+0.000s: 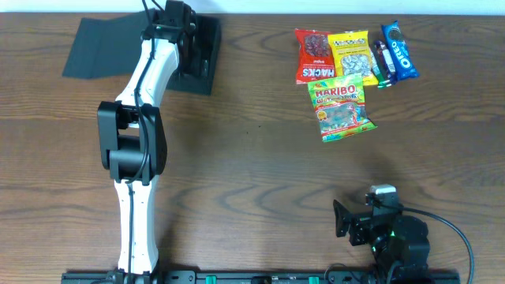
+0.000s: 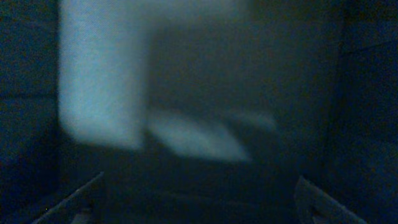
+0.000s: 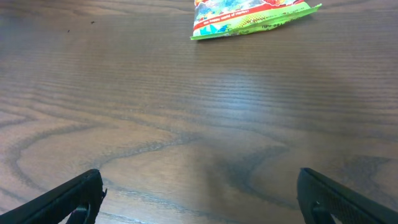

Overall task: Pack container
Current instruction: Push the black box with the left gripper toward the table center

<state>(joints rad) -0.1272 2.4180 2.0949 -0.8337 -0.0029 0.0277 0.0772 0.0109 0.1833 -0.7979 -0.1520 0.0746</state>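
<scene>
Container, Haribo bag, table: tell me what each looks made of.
Container: likely cardboard, matte black; its flat flap lies stiff and shows no shine. Haribo bag: probably glossy plastic film; bright print, crimped edge, slight wrinkles. Table: wood or wood-look laminate; brown grain lines with a soft sheen, and I cannot tell which.

Dark, blurred container [image 2: 205,93] interior in left wrist view; Haribo packet [image 3: 249,18] partly beyond right wrist view's edge.

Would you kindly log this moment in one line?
left claw open over container | right claw open, empty | snack packets on table
</scene>
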